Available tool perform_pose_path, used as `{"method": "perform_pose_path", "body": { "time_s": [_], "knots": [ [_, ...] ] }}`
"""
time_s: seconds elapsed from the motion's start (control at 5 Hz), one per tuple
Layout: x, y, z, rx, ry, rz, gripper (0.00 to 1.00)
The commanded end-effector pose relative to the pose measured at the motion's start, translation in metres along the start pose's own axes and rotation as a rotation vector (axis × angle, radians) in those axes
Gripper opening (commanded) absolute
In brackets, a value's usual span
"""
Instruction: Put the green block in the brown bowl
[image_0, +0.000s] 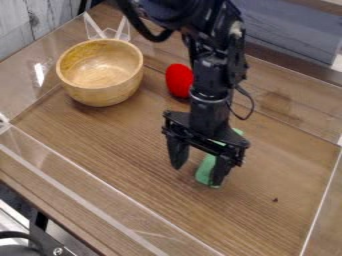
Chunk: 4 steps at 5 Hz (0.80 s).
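Dark wood-grain tabletop (94, 150). Round light-brown wooden bowl (100, 72) near far-left corner, empty. Black end effector (203, 166), fingers spread wide, straddles the light-green rectangular block (214, 169) lying mid-tabletop toward the right edge; nothing gripped yet. Grasp, lift, carry and drop all remain.

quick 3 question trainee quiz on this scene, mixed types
1. True or false: the green block already lies in the brown bowl.
2. The gripper is: A) open around the block B) shut on the red toy C) over the bowl.
3. Fill in: the bowl's inside holds ____.

Key: 1 false, the block lies on the table. 2 A. 3 nothing.
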<state>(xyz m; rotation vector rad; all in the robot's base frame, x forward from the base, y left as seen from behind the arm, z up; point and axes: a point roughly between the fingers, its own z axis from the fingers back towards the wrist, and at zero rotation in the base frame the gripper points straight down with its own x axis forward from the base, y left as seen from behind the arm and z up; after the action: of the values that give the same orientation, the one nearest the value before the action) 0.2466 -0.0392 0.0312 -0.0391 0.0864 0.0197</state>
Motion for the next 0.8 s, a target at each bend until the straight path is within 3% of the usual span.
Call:
{"method": "perform_pose_path", "body": {
  "time_s": [0.0,0.2,0.6],
  "knots": [
    [0.019,-0.009,0.001,-0.006,-0.054,-0.01,1.0],
    [0.021,-0.016,-0.001,-0.006,-0.061,-0.043,0.0],
    [0.025,-0.036,0.01,-0.029,-0.113,-0.078,0.0]
  ]
}}
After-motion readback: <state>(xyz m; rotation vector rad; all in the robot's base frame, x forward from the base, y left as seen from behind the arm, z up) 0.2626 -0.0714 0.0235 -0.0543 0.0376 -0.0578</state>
